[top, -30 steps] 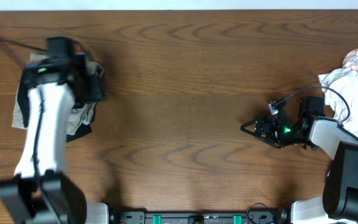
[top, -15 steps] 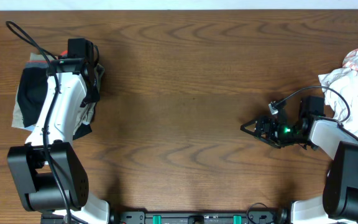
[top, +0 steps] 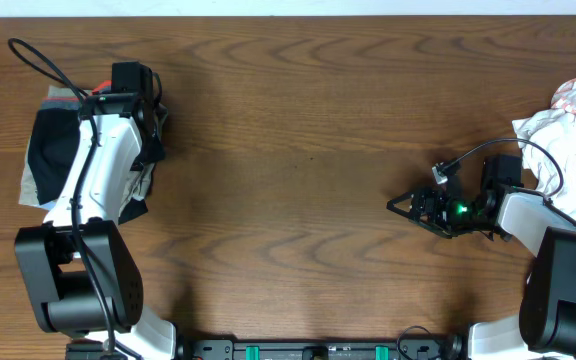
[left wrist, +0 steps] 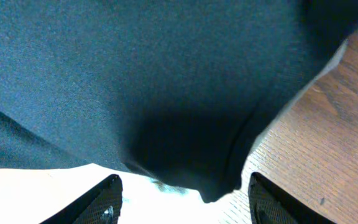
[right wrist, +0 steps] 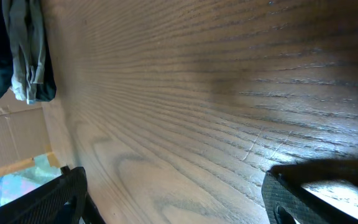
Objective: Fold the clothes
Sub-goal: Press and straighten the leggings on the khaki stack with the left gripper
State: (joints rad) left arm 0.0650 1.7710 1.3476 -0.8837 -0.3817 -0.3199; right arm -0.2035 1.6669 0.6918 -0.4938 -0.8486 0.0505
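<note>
Wood-grain table (top: 308,150) lies bare across the middle. Within the last second the left arm (top: 88,200) has swung from a slant over the pile to its right side, uncovering the black garment (top: 53,150) at upper left. The left gripper (left wrist: 185,196) hangs close over that cloth, jaws wide and clamping nothing, so this fold looks released, I judge. The right gripper (right wrist: 176,196), wide and empty, has not stirred. Count: one black garment, one khaki-grey garment (top: 30,185) beneath, one white heap (top: 568,125) at right edge.

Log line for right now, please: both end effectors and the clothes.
left end effector: open, close over black garment | right end effector: open, empty, over table | white clothes: heaped, right edge
</note>
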